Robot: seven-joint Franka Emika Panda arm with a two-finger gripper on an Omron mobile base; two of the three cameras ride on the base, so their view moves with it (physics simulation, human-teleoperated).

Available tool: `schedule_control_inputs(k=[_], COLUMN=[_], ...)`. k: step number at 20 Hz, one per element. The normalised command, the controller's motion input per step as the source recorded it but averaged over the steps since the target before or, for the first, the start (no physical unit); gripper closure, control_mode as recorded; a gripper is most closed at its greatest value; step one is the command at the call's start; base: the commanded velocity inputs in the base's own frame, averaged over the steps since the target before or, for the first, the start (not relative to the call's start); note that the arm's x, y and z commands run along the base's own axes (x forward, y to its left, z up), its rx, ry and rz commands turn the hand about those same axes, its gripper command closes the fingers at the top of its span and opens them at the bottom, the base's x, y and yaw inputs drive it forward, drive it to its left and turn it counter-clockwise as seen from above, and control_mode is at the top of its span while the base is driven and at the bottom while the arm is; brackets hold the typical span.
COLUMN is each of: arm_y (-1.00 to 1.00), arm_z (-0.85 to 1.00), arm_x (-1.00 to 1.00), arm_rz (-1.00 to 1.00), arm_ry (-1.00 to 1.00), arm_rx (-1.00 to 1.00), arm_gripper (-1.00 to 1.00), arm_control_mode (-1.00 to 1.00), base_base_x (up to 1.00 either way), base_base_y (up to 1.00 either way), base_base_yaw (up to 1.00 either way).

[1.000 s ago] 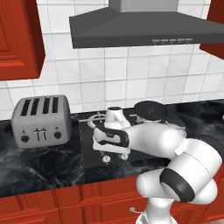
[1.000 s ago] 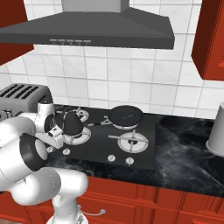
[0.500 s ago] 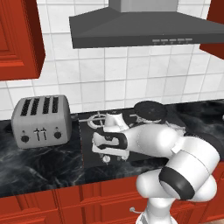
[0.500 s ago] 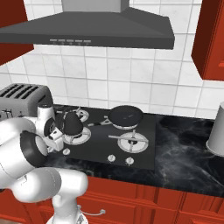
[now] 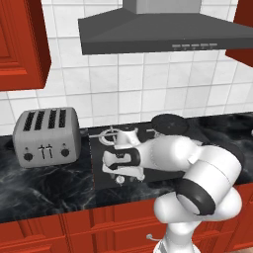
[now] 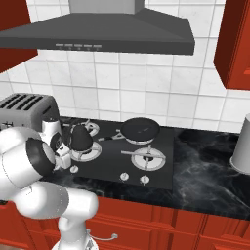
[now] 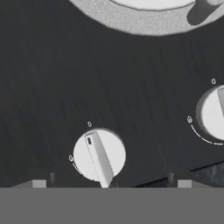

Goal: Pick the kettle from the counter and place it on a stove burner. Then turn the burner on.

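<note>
On the counter [image 5: 44, 190] at far left the toaster [image 5: 47, 136] stands beside the stove [image 6: 161, 166]. Next comes the kettle [image 6: 81, 137], upright on the front left burner [image 6: 88, 152] in the right base view, its long axis vertical; I cannot tell which way its spout points. That view also shows the pan [image 6: 140, 129] on the rear burner, two more knobs [image 6: 125, 177] at the stove's front edge, and a grey cup [image 6: 242, 146] on the counter at far right. From the left base camera the arm covers the kettle, and the gripper [image 5: 120, 174] hangs low over the stove's front edge, fingers down. Closest of all, the hand camera looks straight at a white knob [image 7: 99, 154] with a raised bar running from upper left to lower right, its marked end toward the small 0 printed above it; a second knob [image 7: 213, 113] sits at the right edge and a burner's pale rim [image 7: 144, 24] curves across the top. Both finger tips [image 7: 38, 183] stand spread wide, one on each side of the near knob, holding nothing and clear of it.
</note>
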Motion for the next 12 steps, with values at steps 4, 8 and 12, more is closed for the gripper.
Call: schedule_control_inputs(k=[4,8,12], arm_y=[0.01,0.0,0.0], arm_z=[-0.06,-0.07,-0.1], arm_x=[0.11,0.07,0.04], arm_rz=[0.0,0.0,0.0], arm_ry=[-0.01,-0.02,-0.01], arm_rx=[0.0,0.0,0.0], arm_gripper=[-1.0,-1.0,-1.0], arm_control_mode=[-1.0,-1.0,-1.0], base_base_x=[0.0,0.0,0.0], base_base_y=[0.0,0.0,0.0], base_base_yaw=[0.0,0.0,0.0])
